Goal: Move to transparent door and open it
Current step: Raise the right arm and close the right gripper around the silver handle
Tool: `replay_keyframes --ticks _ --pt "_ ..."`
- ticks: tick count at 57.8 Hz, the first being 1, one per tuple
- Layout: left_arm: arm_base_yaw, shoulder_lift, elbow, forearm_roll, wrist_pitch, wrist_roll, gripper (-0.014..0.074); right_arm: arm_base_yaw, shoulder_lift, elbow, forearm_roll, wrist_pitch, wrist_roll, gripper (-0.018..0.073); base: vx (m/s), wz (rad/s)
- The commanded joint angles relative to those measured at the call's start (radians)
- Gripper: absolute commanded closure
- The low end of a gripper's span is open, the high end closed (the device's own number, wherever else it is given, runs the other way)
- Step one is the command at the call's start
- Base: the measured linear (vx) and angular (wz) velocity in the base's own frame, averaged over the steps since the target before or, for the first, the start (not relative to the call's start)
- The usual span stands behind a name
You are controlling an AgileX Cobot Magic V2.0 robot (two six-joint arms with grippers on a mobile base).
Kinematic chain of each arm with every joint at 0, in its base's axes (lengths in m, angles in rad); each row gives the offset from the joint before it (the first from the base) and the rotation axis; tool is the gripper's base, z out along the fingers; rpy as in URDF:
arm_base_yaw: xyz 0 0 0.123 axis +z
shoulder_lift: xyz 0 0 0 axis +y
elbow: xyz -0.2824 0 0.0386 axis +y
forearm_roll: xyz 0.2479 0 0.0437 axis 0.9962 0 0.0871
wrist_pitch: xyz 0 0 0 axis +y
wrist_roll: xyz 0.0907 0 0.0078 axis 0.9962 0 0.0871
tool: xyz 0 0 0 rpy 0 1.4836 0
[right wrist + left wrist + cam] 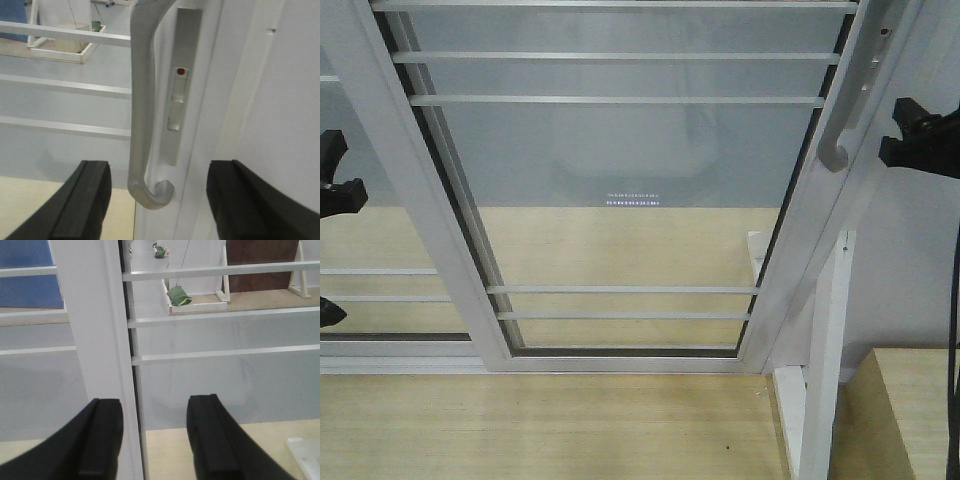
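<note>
You had the dull silver pull handle (142, 100) and a silver lock strip (181, 85) with a red dot (180, 72) ahead of your right gripper's (162, 200) black fingers (90, 200), while beyond your black left gripper (157, 440) the transparent door's (620, 150) white-silver frame carried pale horizontal bars.

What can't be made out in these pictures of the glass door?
- Front view: the transparent door's top is cut off by the edge.
- Front view: the reflection of small lights on the glass is too small to make out.
- Right wrist view: the pull handle's upper end leaves the top edge.
- Right wrist view: whether the latch is locked, unclear.
</note>
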Motion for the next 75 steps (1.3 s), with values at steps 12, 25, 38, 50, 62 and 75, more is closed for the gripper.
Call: replay_keyframes --ticks 12,25,38,50,62,75 --pt "-0.004 -0.014 -0.034 -0.005 -0.089 -0.011 0.0157 -0.004 0.136 -0.134 -0.041 -0.187 0.028 0.0065 0.00 0.00" --pt "-0.004 -0.014 -0.034 -0.005 -0.089 -0.011 0.0157 -0.001 0.264 -0.285 -0.050 -0.194 0.051 0.0065 0.00 0.00" --pt "-0.004 -0.014 -0.034 -0.005 -0.089 -0.011 0.0157 0.036 0.377 -0.421 -0.062 -0.193 0.041 0.0065 0.00 0.00" --pt "-0.004 -0.014 -0.034 -0.005 -0.089 -0.011 0.0157 0.045 0.478 -0.504 -0.053 -0.192 0.043 0.0098 0.00 0.00" --pt "-0.004 -0.014 -0.034 -0.005 -0.089 -0.011 0.0157 0.045 0.485 -0.510 0.034 -0.195 0.008 0.0244 0.00 0.00" --pt "-0.004 -0.014 -0.034 -0.005 -0.089 -0.011 0.0157 0.045 0.485 -0.510 0.037 -0.229 0.001 0.0503 0.00 0.00"
